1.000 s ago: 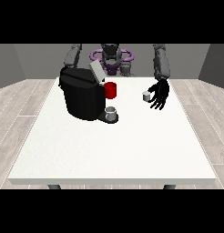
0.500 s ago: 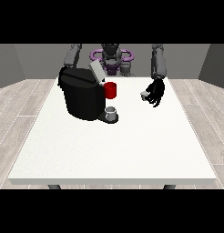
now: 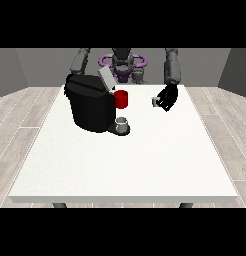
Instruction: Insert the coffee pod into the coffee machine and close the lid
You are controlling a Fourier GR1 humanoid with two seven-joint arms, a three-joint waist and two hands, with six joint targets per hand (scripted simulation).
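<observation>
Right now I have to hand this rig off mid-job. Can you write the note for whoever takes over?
Hand at the view's right: fingers curled round the small grey coffee pod, held above the table, right of the machine.
Other hand: hidden behind the coffee machine.
Machine: far left part of the table, lid up, red part at its front, small grey cup on its base.
Done: pod picked up.
Left: carry the pod to the machine, insert it, close the lid.

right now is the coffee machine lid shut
No, the lid stands tilted up above the top of the coffee machine, and the pod is off at the hand at the view's right.
</observation>
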